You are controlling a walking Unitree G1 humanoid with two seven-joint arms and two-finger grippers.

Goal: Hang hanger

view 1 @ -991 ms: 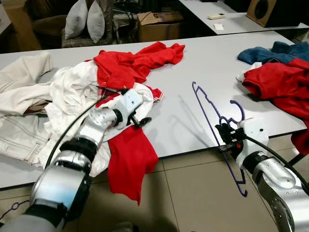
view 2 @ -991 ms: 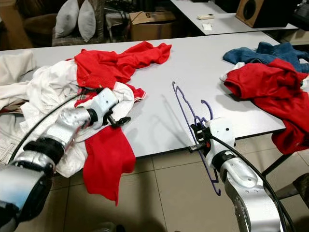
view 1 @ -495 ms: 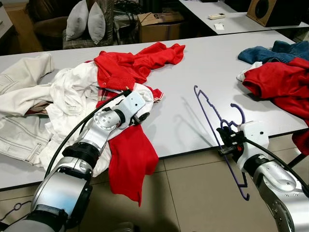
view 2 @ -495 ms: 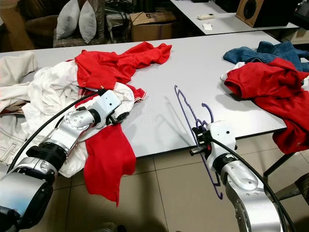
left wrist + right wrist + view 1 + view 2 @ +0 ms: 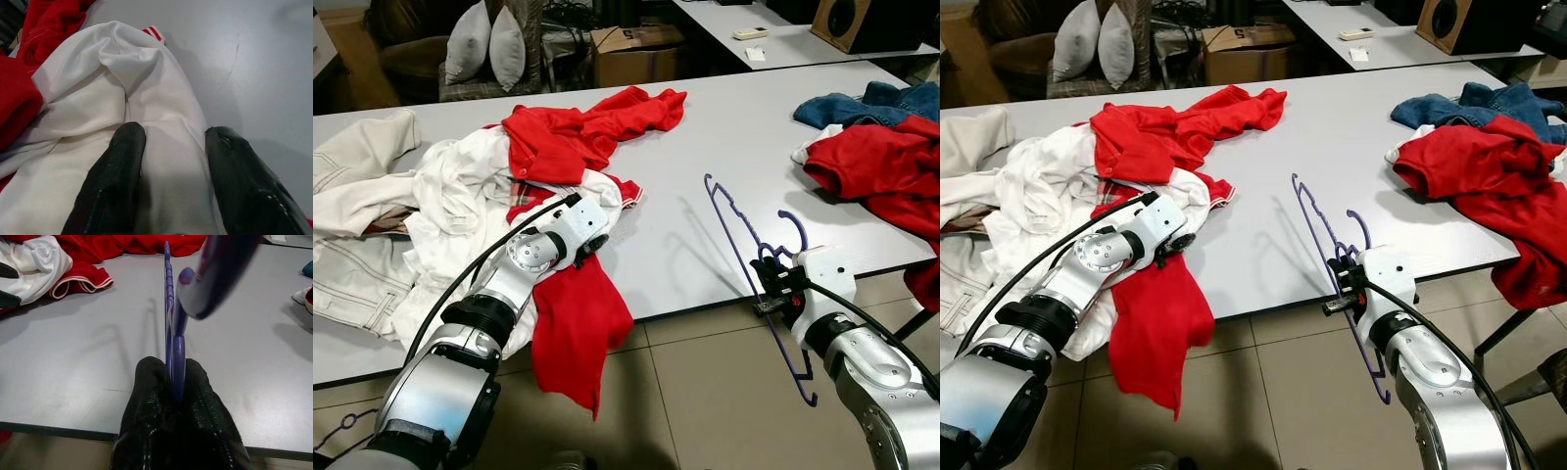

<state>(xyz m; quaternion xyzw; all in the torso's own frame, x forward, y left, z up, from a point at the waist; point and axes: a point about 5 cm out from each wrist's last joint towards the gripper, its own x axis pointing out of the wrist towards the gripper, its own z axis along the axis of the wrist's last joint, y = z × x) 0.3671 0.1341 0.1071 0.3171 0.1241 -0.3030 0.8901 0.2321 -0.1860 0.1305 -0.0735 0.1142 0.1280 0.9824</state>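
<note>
A thin purple hanger (image 5: 732, 223) stands on edge over the grey table's front edge (image 5: 705, 299), its hook (image 5: 793, 225) pointing up. My right gripper (image 5: 770, 286) is shut on the hanger's neck (image 5: 172, 340), just off the table edge. My left gripper (image 5: 598, 241) rests on a heap of clothes at the left. Its fingers (image 5: 117, 176) are open and straddle a fold of a white garment (image 5: 127, 83). A red garment (image 5: 576, 328) hangs over the table edge right below it.
Red and blue clothes (image 5: 886, 162) lie at the table's right end. A beige garment (image 5: 357, 186) spreads at the left. Behind stand a cardboard box (image 5: 631, 49), a chair with pillows (image 5: 489, 44) and a second table with a speaker (image 5: 871, 22). Tiled floor lies in front.
My left gripper has shifted only slightly at the white garment, its fingers now sunk in the cloth. The right gripper and hanger have barely moved.
</note>
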